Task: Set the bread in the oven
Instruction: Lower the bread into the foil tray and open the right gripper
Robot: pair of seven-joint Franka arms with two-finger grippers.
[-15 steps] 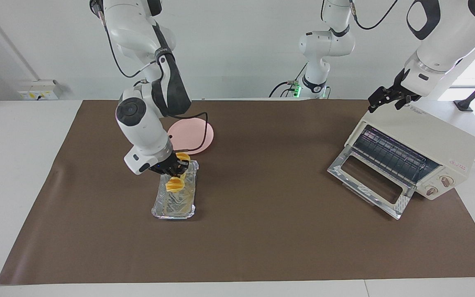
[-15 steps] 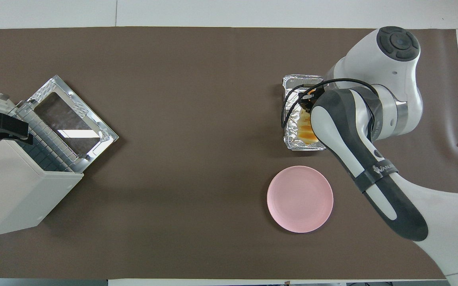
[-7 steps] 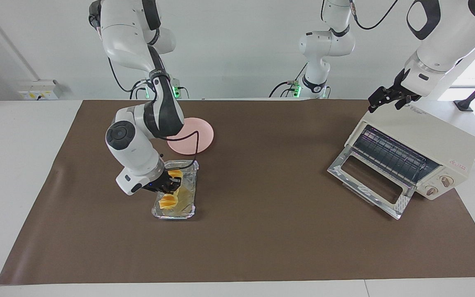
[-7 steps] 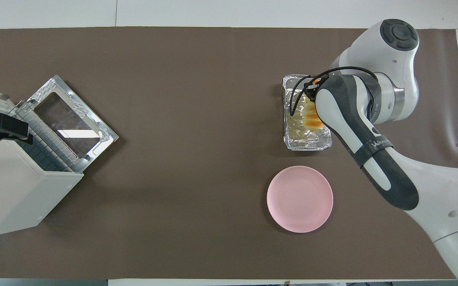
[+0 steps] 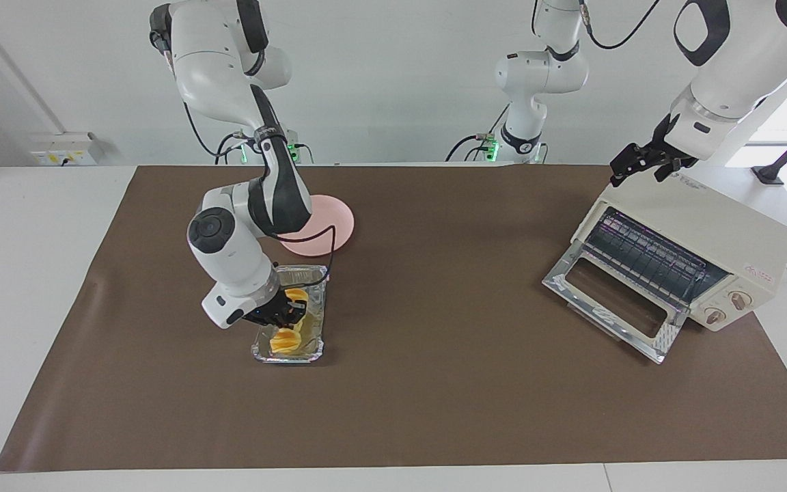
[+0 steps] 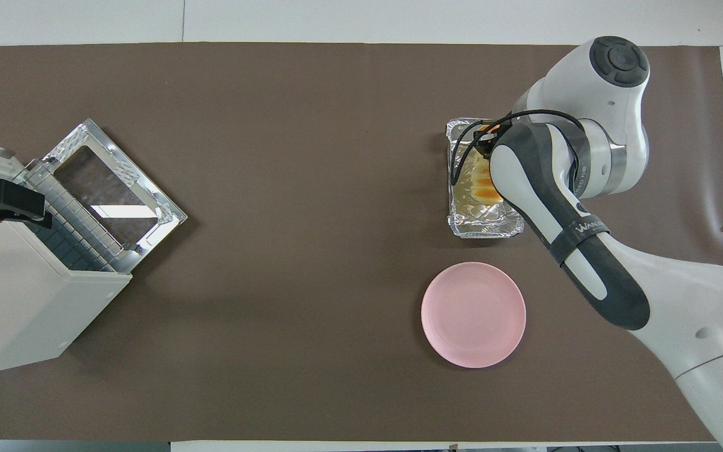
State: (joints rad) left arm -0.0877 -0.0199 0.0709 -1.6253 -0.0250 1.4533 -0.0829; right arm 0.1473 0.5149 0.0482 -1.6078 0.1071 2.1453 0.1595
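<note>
- Bread [image 5: 287, 326] lay in the foil tray [image 5: 316, 350], toward the right arm's end of the table, farther from the robots than the pink plate [image 5: 339, 222].
- Right gripper [image 5: 281, 316] was down in the tray at the bread, slices showing on both sides of it; whether its fingers were closed on the bread could not be told.
- Oven [image 5: 721, 232] stood at the left arm's end, well apart from the bread, its glass door [image 5: 609, 301] dropped fully open.
- Left gripper [image 5: 639, 167] waited over the oven top; its fingers were open.
- Facing view showed the right gripper at the bread; the overhead view hid that gripper under the forearm, leaving only part of the bread [image 6: 479, 182] and the tray [image 6: 481, 227] visible.
</note>
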